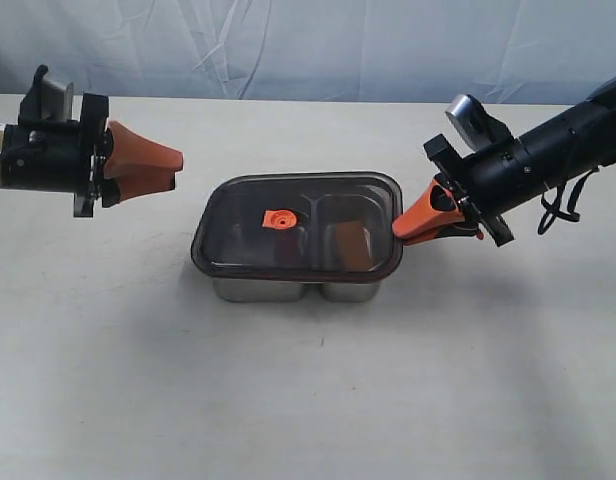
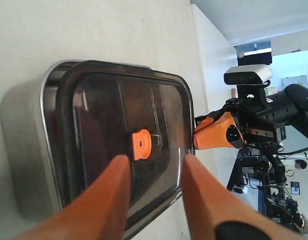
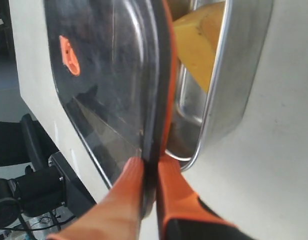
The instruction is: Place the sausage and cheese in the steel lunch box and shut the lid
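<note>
The steel lunch box [image 1: 288, 291] stands mid-table. Over it lies the dark translucent lid [image 1: 238, 225] with its orange valve tab [image 1: 279, 217]. My right gripper [image 1: 400, 231] is shut on the lid's right edge [image 3: 161, 90], which it holds slightly above the box rim [image 3: 229, 90]. The yellow cheese [image 3: 196, 45] lies in the right compartment and shows dimly through the lid [image 1: 350, 243]. The sausage is hidden under the dark lid. My left gripper [image 1: 174, 167] hovers open to the left of the box, with nothing between its fingers [image 2: 106, 200]; past them show the lid [image 2: 104, 120] and tab [image 2: 141, 144].
A pale table [image 1: 288, 400] carries only the box. A wrinkled white backdrop [image 1: 288, 45] closes the far side. Past the table's end, the left wrist view shows the right arm's camera [image 2: 247, 75] and a stand [image 2: 254, 170].
</note>
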Tool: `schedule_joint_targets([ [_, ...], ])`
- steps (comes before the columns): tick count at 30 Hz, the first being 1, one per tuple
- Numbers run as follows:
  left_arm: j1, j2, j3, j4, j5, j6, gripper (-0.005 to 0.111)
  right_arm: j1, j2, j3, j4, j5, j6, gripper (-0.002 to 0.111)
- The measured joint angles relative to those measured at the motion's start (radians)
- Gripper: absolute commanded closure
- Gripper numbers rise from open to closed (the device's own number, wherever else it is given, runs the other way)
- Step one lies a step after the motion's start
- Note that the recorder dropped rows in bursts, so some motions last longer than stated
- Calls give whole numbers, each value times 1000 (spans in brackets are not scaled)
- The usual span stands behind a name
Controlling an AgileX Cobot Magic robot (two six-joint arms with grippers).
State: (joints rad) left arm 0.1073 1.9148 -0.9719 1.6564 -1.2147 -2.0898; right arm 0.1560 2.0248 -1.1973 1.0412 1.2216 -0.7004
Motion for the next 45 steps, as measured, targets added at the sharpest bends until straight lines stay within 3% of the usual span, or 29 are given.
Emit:
schedule_joint_targets([
  [17, -2, 0, 65, -66, 0, 0, 72, 0, 0, 0, 2, 0, -53, 109],
  [28, -86, 0, 65, -85, 13, 0, 72, 0, 0, 0, -52, -45, -25, 109],
  [45, -86, 0, 65, -31, 23, 0, 72, 0, 0, -67, -173, -74, 5, 109],
])
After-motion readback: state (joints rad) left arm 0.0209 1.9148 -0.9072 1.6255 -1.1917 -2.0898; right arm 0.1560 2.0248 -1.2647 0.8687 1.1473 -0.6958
